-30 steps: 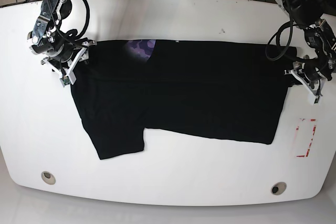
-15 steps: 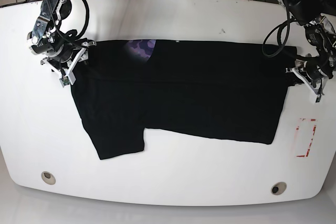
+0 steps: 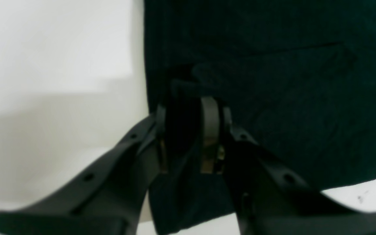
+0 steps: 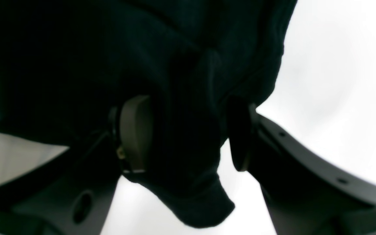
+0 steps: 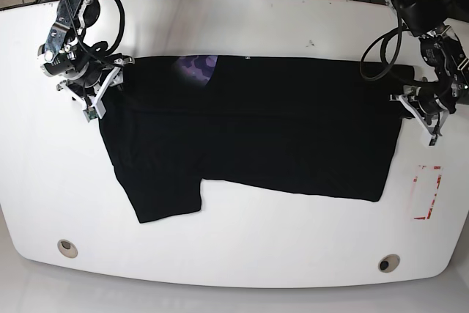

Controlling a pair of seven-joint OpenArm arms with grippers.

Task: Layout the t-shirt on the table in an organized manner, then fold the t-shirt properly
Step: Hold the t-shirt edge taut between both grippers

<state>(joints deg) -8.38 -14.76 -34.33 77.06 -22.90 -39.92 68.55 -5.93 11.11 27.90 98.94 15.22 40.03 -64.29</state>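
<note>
Right gripper [image 5: 107, 93]: base view's left edge, jaws part open round a thick bunch of the t-shirt [image 5: 256, 130].
T-shirt: spread black across the table [image 5: 234, 247], purple patch [image 5: 196, 68] peeking at the far hem.
Left gripper [image 5: 418, 108]: far right, jaws nearly closed, closing at the cloth's edge.
Tape rectangle [image 5: 426, 192]: just beyond the shirt.

Both hands are at the t-shirt [image 5: 256, 133] spread flat.

Overhead base view; two close wrist views, t-shirt [image 5: 256, 130] shared.
</note>
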